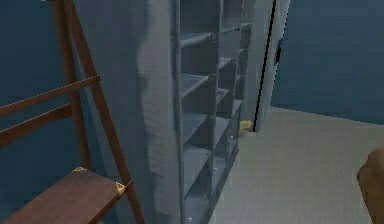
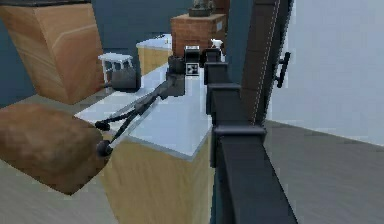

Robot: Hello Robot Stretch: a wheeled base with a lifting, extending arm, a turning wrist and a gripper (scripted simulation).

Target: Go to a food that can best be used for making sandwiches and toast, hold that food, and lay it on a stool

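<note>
A brown loaf-like lump (image 2: 42,146), bread by its shape and colour, hangs at the arm side view's lower left, clear of the floor and the counter. My gripper (image 2: 104,146) holds it at the ends of its thin fingers (image 2: 130,115), which reach left from the dark gripper body (image 2: 172,88). The arm (image 2: 235,150) rises from the bottom edge over a white-topped counter (image 2: 175,125). A brown edge of the same lump (image 1: 373,180) shows at the forward view's right edge.
A tall grey-blue shelf unit (image 1: 200,100) stands straight ahead, with a slanted wooden frame and flat board (image 1: 85,195) to its left. Pale floor (image 1: 300,170) runs right toward a blue wall. A wooden cabinet (image 2: 65,50), a white wire thing (image 2: 117,65) and a brown box (image 2: 195,30) lie beyond the counter.
</note>
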